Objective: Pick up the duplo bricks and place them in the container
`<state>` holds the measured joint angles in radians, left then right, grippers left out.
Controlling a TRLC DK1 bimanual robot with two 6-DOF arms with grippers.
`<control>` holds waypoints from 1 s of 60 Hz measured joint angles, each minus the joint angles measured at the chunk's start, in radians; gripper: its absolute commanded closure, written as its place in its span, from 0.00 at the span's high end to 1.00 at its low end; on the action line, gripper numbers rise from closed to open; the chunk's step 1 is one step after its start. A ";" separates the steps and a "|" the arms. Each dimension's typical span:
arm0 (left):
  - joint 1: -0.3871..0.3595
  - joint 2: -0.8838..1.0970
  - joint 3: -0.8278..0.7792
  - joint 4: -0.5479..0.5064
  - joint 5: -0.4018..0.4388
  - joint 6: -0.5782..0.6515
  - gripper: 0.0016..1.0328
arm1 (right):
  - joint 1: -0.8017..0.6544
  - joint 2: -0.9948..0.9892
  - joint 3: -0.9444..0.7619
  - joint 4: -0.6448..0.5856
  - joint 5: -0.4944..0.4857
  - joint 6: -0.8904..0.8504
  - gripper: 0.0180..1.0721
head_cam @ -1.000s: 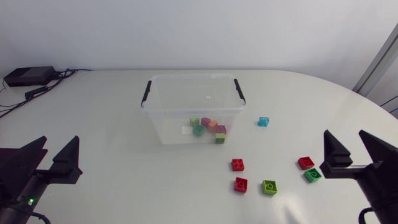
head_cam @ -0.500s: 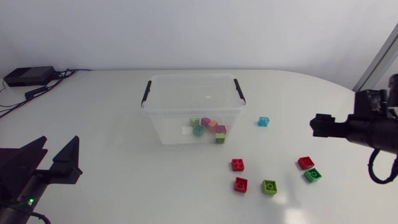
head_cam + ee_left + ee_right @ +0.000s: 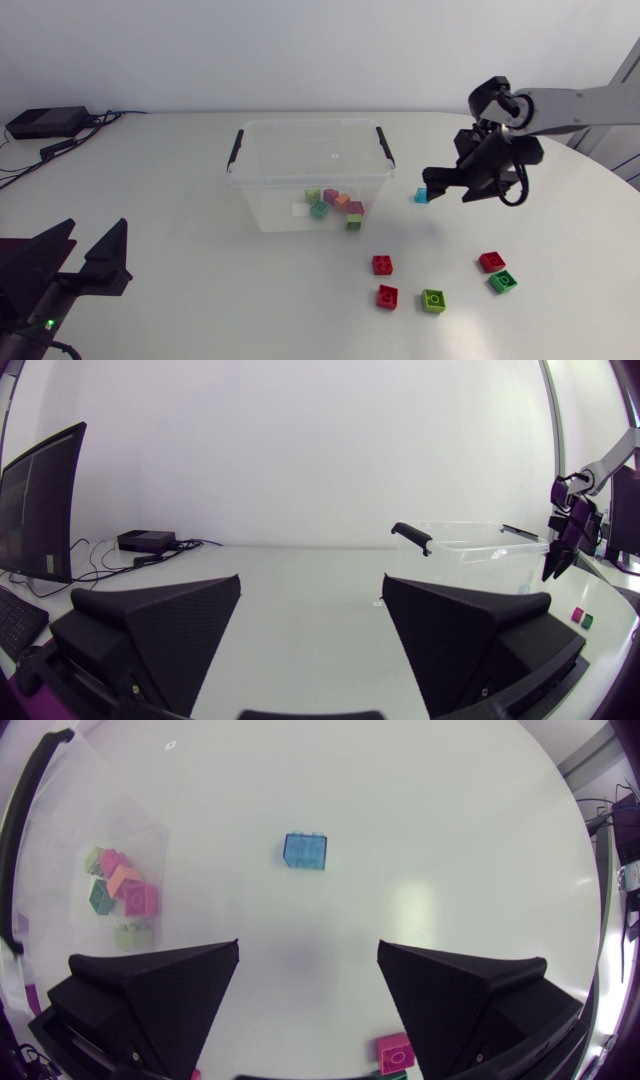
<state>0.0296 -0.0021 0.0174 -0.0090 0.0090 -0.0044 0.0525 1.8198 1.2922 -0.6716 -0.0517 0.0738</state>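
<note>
The right gripper point(image 3: 308, 946) hangs with jaws spread wide. The blue brick point(image 3: 305, 851) lies on the table ahead of the gap, untouched. In the head view, red bricks point(image 3: 382, 264) and green bricks point(image 3: 433, 299) lie lower right and the container point(image 3: 308, 124) stands centre. The left gripper point(image 3: 96, 230), lower left, is likewise spread.

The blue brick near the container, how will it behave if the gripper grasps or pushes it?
The blue brick looks like stiff moulded plastic, so it should probably keep its shape in the open right gripper. Boxy and flat on the table, it would likely slide, not roll, if pushed. Its smooth sides may slip a little.
</note>
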 measured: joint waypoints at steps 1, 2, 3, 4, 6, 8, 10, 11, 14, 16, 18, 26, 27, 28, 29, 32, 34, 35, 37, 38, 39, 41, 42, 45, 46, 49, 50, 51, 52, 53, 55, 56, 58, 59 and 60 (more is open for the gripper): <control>0.000 0.000 0.000 0.000 0.000 0.000 0.96 | 0.002 0.022 0.028 -0.009 0.000 -0.001 0.95; 0.000 0.000 0.000 0.000 0.000 0.000 0.96 | 0.003 0.039 0.050 -0.018 0.000 -0.004 0.95; 0.000 0.000 0.000 0.000 0.000 0.000 0.96 | 0.006 0.058 0.077 -0.033 0.000 -0.007 0.95; 0.001 0.000 0.000 0.000 0.000 0.000 0.96 | 0.007 0.087 0.119 -0.063 0.000 -0.013 0.95; 0.002 0.000 0.000 0.000 0.000 0.000 0.96 | 0.008 0.119 0.171 -0.106 -0.001 -0.020 0.95; 0.003 0.000 0.000 0.000 0.000 0.000 0.96 | 0.011 0.159 0.237 -0.161 0.000 -0.026 0.95; 0.003 0.000 0.000 0.000 0.000 0.000 0.96 | 0.011 0.188 0.288 -0.202 -0.001 -0.026 0.95; 0.003 0.000 0.000 0.000 0.000 0.000 0.96 | 0.012 0.218 0.336 -0.227 -0.001 -0.030 0.95; 0.003 0.000 0.000 0.000 0.000 0.000 0.96 | 0.018 0.262 0.402 -0.259 0.001 -0.034 0.95; 0.005 0.000 0.000 0.000 0.000 0.000 0.96 | 0.021 0.283 0.428 -0.273 0.004 -0.035 0.95; 0.009 0.000 0.000 0.000 0.000 0.000 0.96 | 0.029 0.311 0.460 -0.289 0.013 -0.037 0.95; 0.015 0.000 0.000 0.000 0.000 0.000 0.96 | 0.051 0.391 0.522 -0.312 0.039 -0.037 0.92; 0.016 0.000 0.000 0.000 0.000 0.000 0.96 | 0.052 0.405 0.529 -0.314 0.043 -0.037 0.92; 0.016 0.000 0.000 0.000 0.000 0.000 0.96 | 0.052 0.412 0.533 -0.314 0.046 -0.037 0.92; 0.016 0.000 0.000 0.000 0.000 0.000 0.96 | 0.051 0.419 0.536 -0.314 0.050 -0.037 0.91; 0.016 0.000 0.000 0.000 0.000 0.000 0.96 | 0.050 0.439 0.547 -0.317 0.058 -0.037 0.91; 0.016 0.000 0.000 0.000 0.000 0.000 0.96 | 0.044 0.455 0.558 -0.317 0.066 -0.037 0.91; 0.016 0.000 0.000 0.000 0.000 0.000 0.96 | 0.043 0.461 0.562 -0.317 0.068 -0.037 0.91; 0.016 0.000 0.000 0.000 0.000 0.000 0.96 | 0.038 0.471 0.571 -0.316 0.076 -0.037 0.90; 0.016 0.000 0.000 0.000 0.000 0.000 0.96 | 0.036 0.478 0.576 -0.317 0.076 -0.037 0.89; 0.016 0.000 0.000 0.000 0.000 0.000 0.96 | 0.034 0.481 0.579 -0.317 0.077 -0.037 0.88; 0.016 0.000 0.000 0.000 0.000 0.000 0.96 | 0.031 0.486 0.583 -0.316 0.080 -0.037 0.86; 0.016 0.000 0.000 0.000 0.000 0.000 0.96 | 0.029 0.486 0.584 -0.316 0.081 -0.036 0.86; 0.019 0.000 0.000 0.000 0.000 0.000 0.96 | 0.025 0.487 0.584 -0.313 0.083 -0.036 0.86; 0.021 0.000 0.000 0.000 0.000 0.000 0.96 | 0.024 0.487 0.584 -0.312 0.085 -0.036 0.84; 0.022 0.000 0.000 0.000 0.000 0.000 0.96 | 0.024 0.487 0.586 -0.304 0.091 -0.033 0.76; 0.022 0.000 0.000 0.000 0.000 0.000 0.96 | 0.024 0.487 0.586 -0.299 0.092 -0.032 0.74; 0.022 0.000 0.000 0.000 0.000 0.000 0.96 | 0.024 0.487 0.586 -0.294 0.093 -0.032 0.72; 0.022 0.000 0.000 0.000 0.000 0.000 0.96 | 0.024 0.487 0.586 -0.290 0.094 -0.032 0.70; 0.022 0.000 0.000 0.000 0.000 0.000 0.96 | 0.024 0.487 0.586 -0.287 0.095 -0.032 0.68; 0.022 0.000 0.000 0.000 0.000 0.000 0.96 | 0.025 0.487 0.586 -0.279 0.096 -0.032 0.64; 0.022 0.000 0.000 0.000 0.000 0.000 0.96 | 0.025 0.487 0.585 -0.275 0.098 -0.032 0.61; 0.022 0.000 0.000 0.000 0.000 0.000 0.96 | 0.027 0.488 0.585 -0.262 0.101 -0.029 0.51; 0.022 0.000 0.000 0.000 0.000 0.000 0.96 | 0.027 0.488 0.584 -0.255 0.101 -0.029 0.47; 0.022 0.000 0.000 0.000 0.000 0.000 0.96 | 0.027 0.488 0.582 -0.246 0.101 -0.029 0.42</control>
<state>0.0517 -0.0025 0.0174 -0.0090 0.0090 -0.0044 0.0795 2.3074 1.8744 -0.9176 0.0498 0.0448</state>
